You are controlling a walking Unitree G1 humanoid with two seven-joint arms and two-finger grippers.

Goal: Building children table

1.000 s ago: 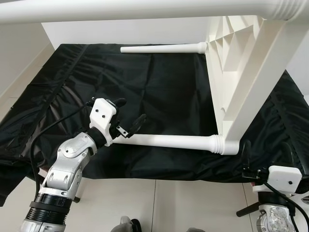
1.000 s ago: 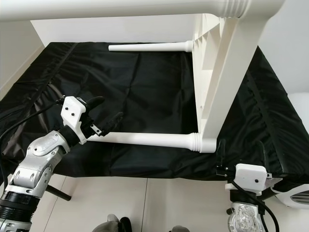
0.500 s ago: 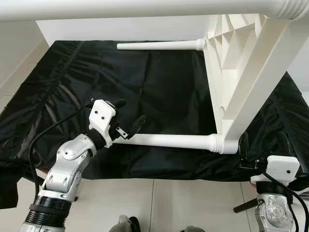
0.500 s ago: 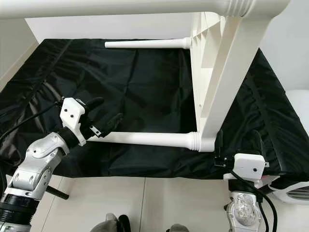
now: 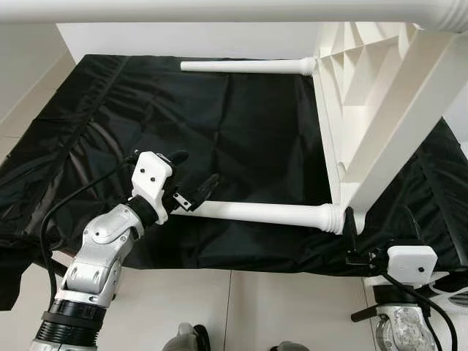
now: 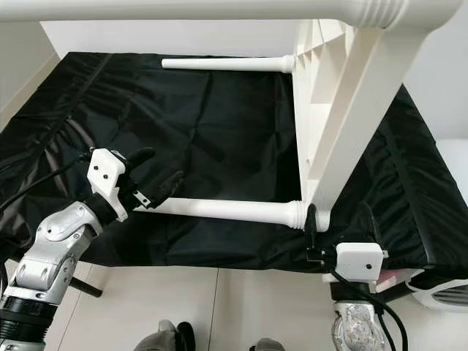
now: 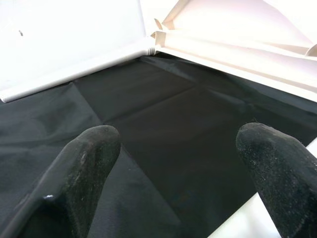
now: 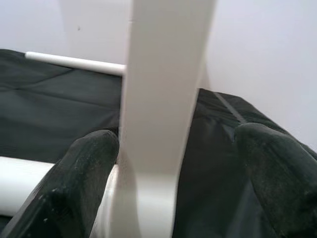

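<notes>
Since a second ago: right gripper (image 6: pixel 336 219) risen and moved in toward the corner of the white table (image 5: pixel 365 124), fingers (image 8: pixel 84 183) now standing either side of the upright edge of the tabletop, spread apart with gaps on both sides, not clamped. Left gripper (image 5: pixel 191 179) much as before at the free end of the near leg (image 5: pixel 256 213), fingers (image 7: pixel 84 168) apart, one finger resting against or just above the leg tip; contact hard to confirm. Whole scene shifted slightly with the camera.

Table tipped on its side on the black cloth (image 5: pixel 241 124) covering the surface, tabletop standing on edge at the robot's right with its ribbed underside facing left. Near leg lying level, long axis running left to right, ringed thick end joined to the tabletop's corner at right, narrow end pointing left toward the left gripper. Far leg (image 5: pixel 245 66) parallel to it at the back of the cloth, likewise pointing left. Another white leg (image 5: pixel 219 11) crossing the top of the head views close to the camera, also running left to right.

Cut off: that upper leg at both sides, the tabletop's upper and right portions. Hidden: the near leg's very tip behind the left fingers, and the tabletop's lower corner partly behind the right fingers. Blurred in the right wrist view: the white edge between the fingers, too close for detail.
</notes>
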